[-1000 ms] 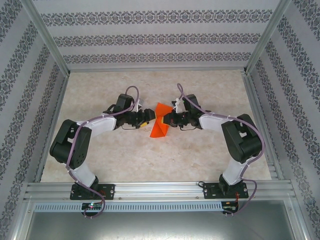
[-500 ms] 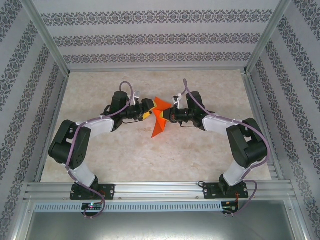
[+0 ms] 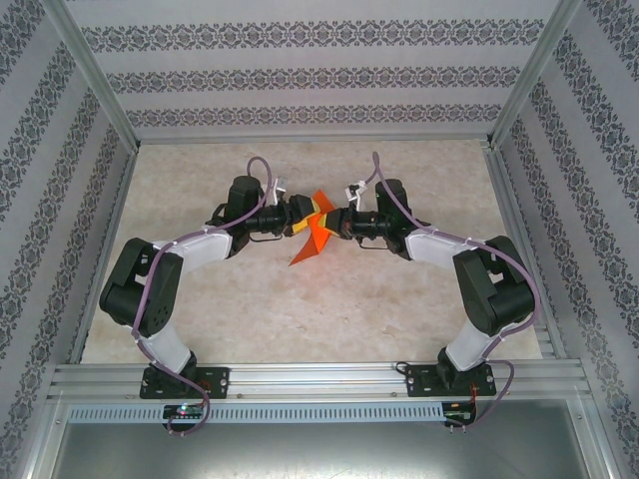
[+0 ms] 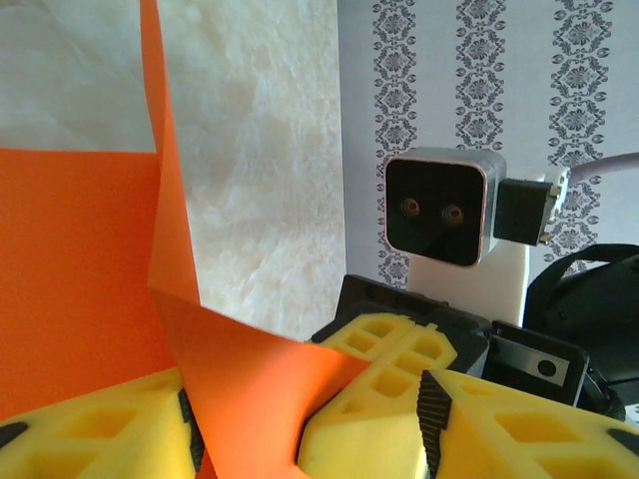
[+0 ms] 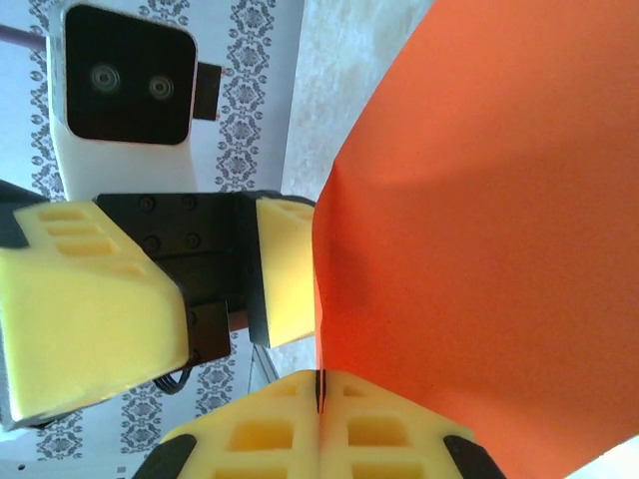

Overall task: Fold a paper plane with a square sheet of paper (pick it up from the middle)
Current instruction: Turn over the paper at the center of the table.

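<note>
Mid-fold, I have the square sheet of paper (image 5: pixel 479 230) pinched tight in the closed jaws of my right gripper (image 5: pixel 319 399), its folded corner between the parted jaws of my left gripper (image 4: pixel 245 439), which I judge must close next to press the crease.

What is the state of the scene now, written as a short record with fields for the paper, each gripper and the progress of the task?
paper: bright orange-red sheet of thin paper, bent and creased, not flat
right gripper: shut on the edge of the paper
left gripper: open, fingers apart at the paper
place: between the two grippers, over the middle of the beige marbled table
progress: partly folded, no finished plane yet
</note>
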{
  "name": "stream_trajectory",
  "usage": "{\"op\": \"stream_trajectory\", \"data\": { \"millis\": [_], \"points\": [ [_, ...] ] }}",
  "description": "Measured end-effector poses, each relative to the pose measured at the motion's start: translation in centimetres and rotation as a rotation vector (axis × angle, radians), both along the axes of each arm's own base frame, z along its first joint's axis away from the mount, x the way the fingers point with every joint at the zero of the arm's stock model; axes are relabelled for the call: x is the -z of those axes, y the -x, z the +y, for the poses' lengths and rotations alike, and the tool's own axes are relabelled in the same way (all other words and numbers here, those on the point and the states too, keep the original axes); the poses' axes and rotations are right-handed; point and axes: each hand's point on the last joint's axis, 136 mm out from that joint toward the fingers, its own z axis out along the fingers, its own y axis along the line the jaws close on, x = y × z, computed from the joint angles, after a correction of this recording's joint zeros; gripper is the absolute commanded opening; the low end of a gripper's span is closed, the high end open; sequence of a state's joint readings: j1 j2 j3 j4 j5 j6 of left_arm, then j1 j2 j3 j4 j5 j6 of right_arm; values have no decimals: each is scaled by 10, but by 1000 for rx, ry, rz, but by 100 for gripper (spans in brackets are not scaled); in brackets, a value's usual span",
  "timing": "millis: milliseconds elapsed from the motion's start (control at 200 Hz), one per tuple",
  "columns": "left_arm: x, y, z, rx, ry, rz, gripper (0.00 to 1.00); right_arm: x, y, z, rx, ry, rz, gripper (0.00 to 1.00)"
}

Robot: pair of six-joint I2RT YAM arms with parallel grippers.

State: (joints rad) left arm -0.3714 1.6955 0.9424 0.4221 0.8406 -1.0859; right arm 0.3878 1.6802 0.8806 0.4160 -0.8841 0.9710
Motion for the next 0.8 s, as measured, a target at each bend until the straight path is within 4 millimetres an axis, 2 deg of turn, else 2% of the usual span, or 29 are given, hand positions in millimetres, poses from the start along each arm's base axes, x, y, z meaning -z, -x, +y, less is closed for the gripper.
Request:
{"op": "stream_trajectory", "data": {
  "millis": [100, 265, 380, 455, 799],
  "points": [
    [-2, 2, -2, 15, 3, 1, 50, -1, -2, -2, 9, -4, 5, 0],
    [-7, 1, -4, 27, 7, -8, 49, -1, -4, -4, 20, -9, 17, 0],
    [-8, 1, -4, 33, 4, -10, 42, 1, -4, -4, 21, -8, 24, 1],
    [-7, 3, -4, 42, 0, -10, 34, 2, -5, -4, 21, -7, 28, 1],
    [-4, 4, -5, 58, -11, 2, 21, 1, -4, -3, 15, -14, 25, 3]
  ]
}}
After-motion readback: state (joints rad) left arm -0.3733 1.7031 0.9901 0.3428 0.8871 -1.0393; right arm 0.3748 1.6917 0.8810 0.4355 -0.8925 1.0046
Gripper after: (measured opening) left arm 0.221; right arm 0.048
